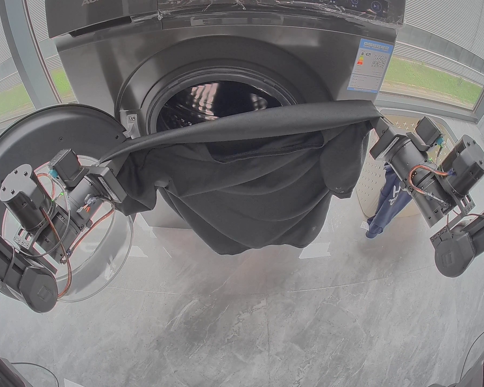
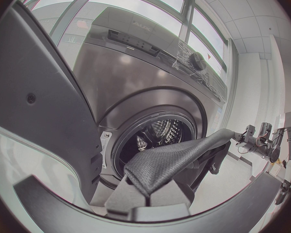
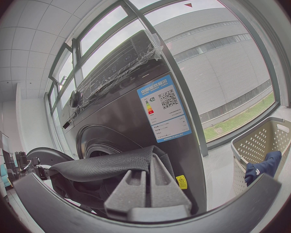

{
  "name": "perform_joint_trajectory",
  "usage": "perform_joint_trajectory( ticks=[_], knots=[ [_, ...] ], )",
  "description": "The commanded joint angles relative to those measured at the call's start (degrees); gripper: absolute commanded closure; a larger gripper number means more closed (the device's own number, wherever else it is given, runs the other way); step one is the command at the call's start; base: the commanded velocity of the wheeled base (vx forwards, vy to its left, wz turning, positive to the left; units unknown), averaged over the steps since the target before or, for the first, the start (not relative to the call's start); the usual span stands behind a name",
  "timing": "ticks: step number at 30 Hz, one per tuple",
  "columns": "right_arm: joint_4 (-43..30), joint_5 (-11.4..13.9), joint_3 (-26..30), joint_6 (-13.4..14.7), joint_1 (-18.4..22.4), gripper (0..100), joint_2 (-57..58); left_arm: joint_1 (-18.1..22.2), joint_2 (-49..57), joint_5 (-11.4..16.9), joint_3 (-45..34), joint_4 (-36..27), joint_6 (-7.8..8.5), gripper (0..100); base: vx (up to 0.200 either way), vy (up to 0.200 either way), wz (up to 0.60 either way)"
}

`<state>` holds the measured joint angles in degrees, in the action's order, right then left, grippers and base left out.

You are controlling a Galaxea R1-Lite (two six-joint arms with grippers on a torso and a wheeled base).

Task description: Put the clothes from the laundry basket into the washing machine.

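Black T-shirt (image 1: 242,189), taut across mid-frame before the washer drum (image 1: 215,100), pinched at each end by left gripper (image 1: 114,162) and right gripper (image 1: 377,123): best advanced evenly, lifting sagging hem over the rim.

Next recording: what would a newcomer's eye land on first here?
A black garment is stretched taut between the left gripper and the right gripper, sagging in front of the open mouth of the washing machine. Its round door stands swung open at the robot's left, and a navy garment hangs over the rim of the beige laundry basket to the right.
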<state>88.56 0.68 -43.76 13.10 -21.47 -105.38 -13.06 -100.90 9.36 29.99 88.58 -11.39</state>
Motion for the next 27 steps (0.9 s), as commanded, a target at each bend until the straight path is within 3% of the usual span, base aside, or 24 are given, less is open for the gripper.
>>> perform_joint_trajectory(
  ticks=[1,16,20,27],
  knots=[
    [0.03,0.02,-0.01,-0.01,0.02,100,0.08,0.14,0.18,-0.05,0.68,0.02,-0.04,100,0.0,0.0,0.0],
    [0.03,-0.42,0.08,-0.01,-0.68,100,-0.18,-0.39,1.06,-0.13,1.3,0.02,0.05,100,0.0,0.0,0.0],
    [0.03,-0.51,1.49,-0.1,-0.86,100,-0.44,-5.23,1.15,-0.22,1.21,0.02,0.4,100,0.0,0.0,0.0],
    [-0.06,-0.42,9.84,-1.06,-6.57,100,-2.03,-14.63,0.97,-0.66,3.5,0.02,0.58,100,0.0,0.0,0.0]
  ],
)
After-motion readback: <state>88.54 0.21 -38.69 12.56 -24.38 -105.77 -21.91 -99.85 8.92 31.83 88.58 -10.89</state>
